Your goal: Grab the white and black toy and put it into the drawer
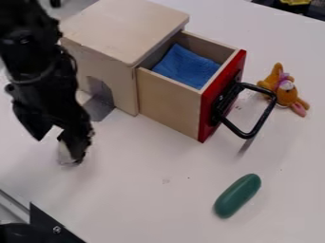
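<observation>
Gripper [56,142] at 9 o'clock, jaws apart. White-and-black toy [65,154], partly hidden, at 8 o'clock, by the gripper's lower end; contact cannot be told. Wooden box [120,26] at 11 o'clock; its drawer [168,104] stands open toward 4 o'clock, blue cloth [186,66] inside. Orange plush [288,93] between 2 and 3; green object [237,195] at 5.

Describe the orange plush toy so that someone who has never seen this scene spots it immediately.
Start at the big wooden box and its pulled-out drawer with the red front. Just past the black handle, toward the picture's right edge, lies the plush toy. It is fuzzy orange with pinkish-purple at its neck, unlike the smooth, plain green object nearer the camera.
</observation>
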{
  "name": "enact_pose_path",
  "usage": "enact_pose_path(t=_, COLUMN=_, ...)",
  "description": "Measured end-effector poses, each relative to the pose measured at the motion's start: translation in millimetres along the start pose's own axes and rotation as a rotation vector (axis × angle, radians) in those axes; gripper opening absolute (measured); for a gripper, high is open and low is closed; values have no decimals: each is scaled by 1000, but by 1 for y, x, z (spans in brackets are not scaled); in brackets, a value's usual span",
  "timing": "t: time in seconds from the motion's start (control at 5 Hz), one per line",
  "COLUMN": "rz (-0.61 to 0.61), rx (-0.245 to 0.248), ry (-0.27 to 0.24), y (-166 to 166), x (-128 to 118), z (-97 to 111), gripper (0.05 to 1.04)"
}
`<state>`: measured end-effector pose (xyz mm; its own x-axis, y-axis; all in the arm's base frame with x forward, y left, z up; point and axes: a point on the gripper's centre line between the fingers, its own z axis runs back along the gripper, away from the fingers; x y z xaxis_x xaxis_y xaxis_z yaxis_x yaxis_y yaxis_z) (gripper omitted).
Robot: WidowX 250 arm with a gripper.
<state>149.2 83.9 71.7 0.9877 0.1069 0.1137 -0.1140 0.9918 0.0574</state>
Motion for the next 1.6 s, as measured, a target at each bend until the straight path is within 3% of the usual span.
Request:
enact_pose_path(t=0.2, rz=42, rx=-19, ry=-6, y=4, x=13, z=-12, gripper=999)
enact_pose_path(t=0.6, rz=4, rx=23, ry=32, y=-11, x=40, z=-28, gripper=999)
enact_pose_path(t=0.8, rz=-29, rx=56, ry=99, y=-4, x=39, z=-44, gripper=999)
enact_pose_path(t=1.0, rz=19, rx=61, ry=124, y=12, x=32, z=-48, gripper=999)
enact_pose_path(t=1.4, rz=33, rx=64, ry=128, y=21, x=22, z=-45, gripper=999)
enact_pose_path(t=1.6, rz=32, rx=65, ry=174, y=19, x=18, z=-57, gripper=998)
